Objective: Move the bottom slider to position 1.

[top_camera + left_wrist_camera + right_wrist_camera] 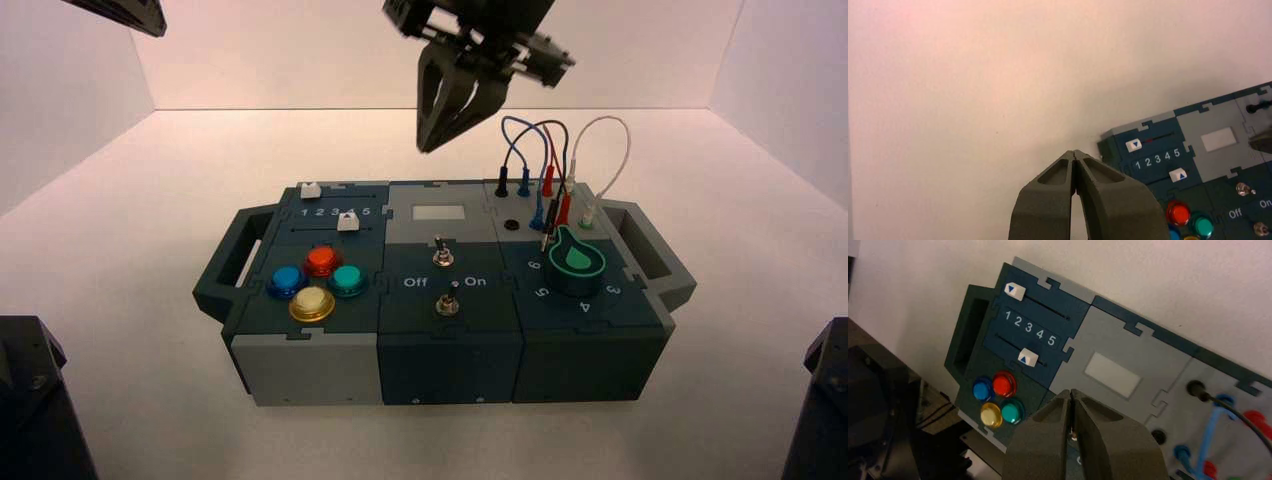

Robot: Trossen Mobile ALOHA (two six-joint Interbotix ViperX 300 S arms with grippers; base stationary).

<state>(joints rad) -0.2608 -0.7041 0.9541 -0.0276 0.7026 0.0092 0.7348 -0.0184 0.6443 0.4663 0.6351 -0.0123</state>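
Left gripper: in the high view, you get only a dark piece [120, 12] at the top edge; the rest is cut off.
Right arm: its upper part [480, 15] runs out of your high view's top.
Green dial [576, 262]: it hides part of its digit ring from you.
Yellow button [1191, 238]: your left wrist view's bottom edge cuts it.
Lower toggle switch [448, 302]: your right wrist view has it hidden behind the right gripper [1072, 392].

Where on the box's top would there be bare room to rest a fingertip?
Likely the grey panel around the pale rectangular window, left of the black socket. It is crowded at the four round coloured buttons and the looping wires.
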